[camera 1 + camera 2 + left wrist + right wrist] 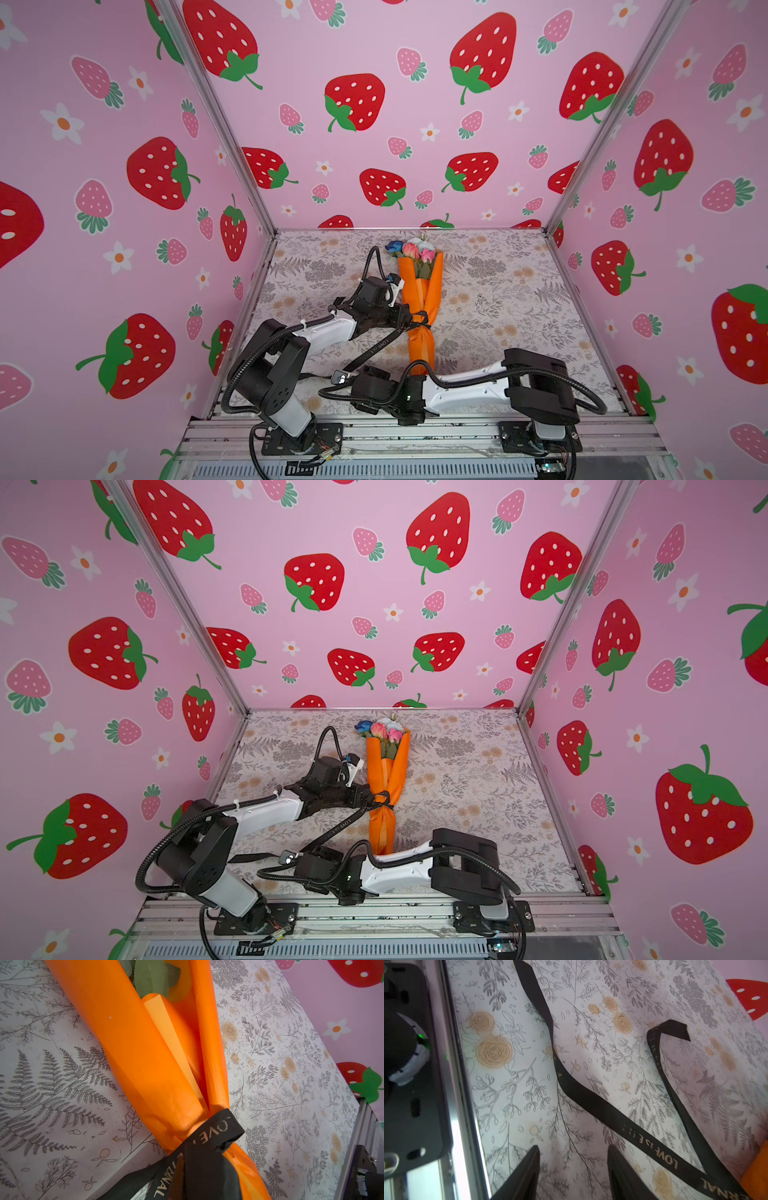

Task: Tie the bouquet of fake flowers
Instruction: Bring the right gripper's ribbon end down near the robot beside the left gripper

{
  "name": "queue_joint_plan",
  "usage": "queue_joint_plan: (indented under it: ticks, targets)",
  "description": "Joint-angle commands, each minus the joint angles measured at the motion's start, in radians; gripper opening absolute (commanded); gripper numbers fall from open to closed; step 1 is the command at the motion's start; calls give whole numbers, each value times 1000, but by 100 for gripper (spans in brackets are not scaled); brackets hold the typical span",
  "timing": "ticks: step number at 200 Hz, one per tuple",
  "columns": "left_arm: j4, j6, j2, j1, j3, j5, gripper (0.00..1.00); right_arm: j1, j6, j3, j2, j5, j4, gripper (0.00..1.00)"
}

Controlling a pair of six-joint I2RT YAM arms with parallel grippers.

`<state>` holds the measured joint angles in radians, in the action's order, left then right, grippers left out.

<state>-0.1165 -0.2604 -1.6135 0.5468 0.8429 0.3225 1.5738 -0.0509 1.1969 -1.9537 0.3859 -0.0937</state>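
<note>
Right wrist view: my right gripper (573, 1147) has its jaws spread and empty, with loose ribbon (591, 1101) tails at frame right.
Left gripper (409, 321): pressed together, apparently pinching the ribbon wrap.
Bouquet (419, 291): frame centre, blooms uppermost.
Risk: if I tug, the wrap slackens or the bouquet drags.

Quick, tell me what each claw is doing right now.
Left claw: shut, pinching the ribbon where it wraps the bouquet.
Right claw: open, holding nothing; the ribbon's loose ends lie beside it.
</note>
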Motion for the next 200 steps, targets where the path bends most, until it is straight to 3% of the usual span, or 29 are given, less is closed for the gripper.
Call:
queue_joint_plan:
  ticks: [1,64,104,121,137,170,200]
  targets:
    - [11,-18,-24,-9,46,30,0,-8,96,73,-74,-9,-46,60]
    - [5,-20,-32,-15,52,47,0,-63,158,254,-248,-68,-35,65]
    - [7,-18,-31,-16,49,49,0,-92,179,350,-336,-176,18,61]
    - [8,-18,-30,-16,49,47,0,-96,179,370,-356,-230,48,52]
    - [12,-18,-26,-16,46,43,0,-97,167,368,-356,-244,57,32]
    - [1,-5,-8,-19,30,36,0,-97,122,300,-278,-216,50,0]
    - [-22,-5,2,-28,18,39,0,-97,54,163,-126,-137,7,0]
